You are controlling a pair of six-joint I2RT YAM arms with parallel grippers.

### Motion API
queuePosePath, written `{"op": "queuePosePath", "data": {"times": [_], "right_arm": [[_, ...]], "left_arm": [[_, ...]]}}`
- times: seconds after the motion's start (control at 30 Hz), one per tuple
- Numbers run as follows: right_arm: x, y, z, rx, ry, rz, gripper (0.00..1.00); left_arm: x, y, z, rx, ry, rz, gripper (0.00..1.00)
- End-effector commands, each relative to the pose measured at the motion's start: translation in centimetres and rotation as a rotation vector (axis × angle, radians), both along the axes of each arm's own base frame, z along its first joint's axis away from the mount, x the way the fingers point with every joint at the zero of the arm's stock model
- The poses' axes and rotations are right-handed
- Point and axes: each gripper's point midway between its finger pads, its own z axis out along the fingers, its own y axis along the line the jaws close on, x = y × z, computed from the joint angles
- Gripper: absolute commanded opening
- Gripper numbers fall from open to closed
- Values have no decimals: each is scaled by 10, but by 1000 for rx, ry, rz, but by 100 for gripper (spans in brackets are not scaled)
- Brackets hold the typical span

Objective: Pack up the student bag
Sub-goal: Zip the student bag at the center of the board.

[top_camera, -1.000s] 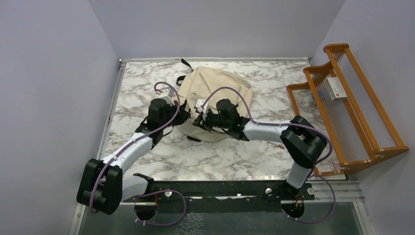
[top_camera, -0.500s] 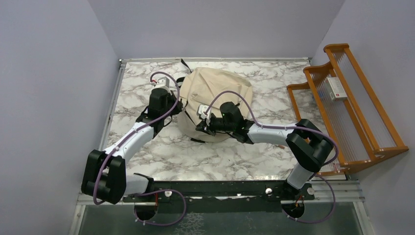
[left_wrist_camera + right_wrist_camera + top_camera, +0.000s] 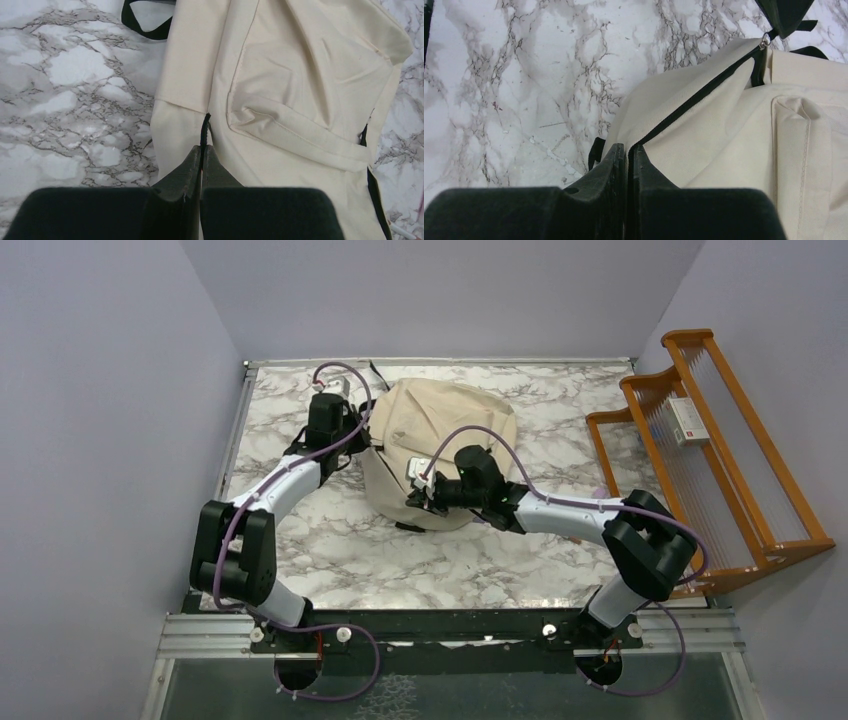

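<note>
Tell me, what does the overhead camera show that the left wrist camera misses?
Only the overhead view shows the whole scene: both arms, the right hand gripping the bag at its near edge, and a wooden rack at the right. Only the left wrist view shows the detail: the left hand shut on a black zipper tab, plus the stitched pocket seams. Both show the beige bag lying on the marble table.

Readable text: none, in any of the three views.
White card (image 3: 688,421): lies on the wooden rack (image 3: 730,472), on its upper step; carries a red patch and faint dark lines (too small to make out as letters).
</note>
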Motion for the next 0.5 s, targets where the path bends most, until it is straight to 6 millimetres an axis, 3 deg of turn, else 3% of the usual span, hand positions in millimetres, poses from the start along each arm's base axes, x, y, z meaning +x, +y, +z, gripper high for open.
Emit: {"op": "queuePosePath", "data": {"times": [0.0,0.23,0.33,0.47], "right_arm": [[-48,-12,-11,-45,128,140,6],[-53,-15,-6,-32,131,140,8],[-43,-13,6,13,120,74,19],[-30,-6,30,97,131,-8,31]], "left_arm": [[51,28,40,73,-179,80,0],[67,27,33,72,-165,47,0],[57,18,38,37,-174,-2,0],[30,-1,42,-51,-176,-97,0]]}}
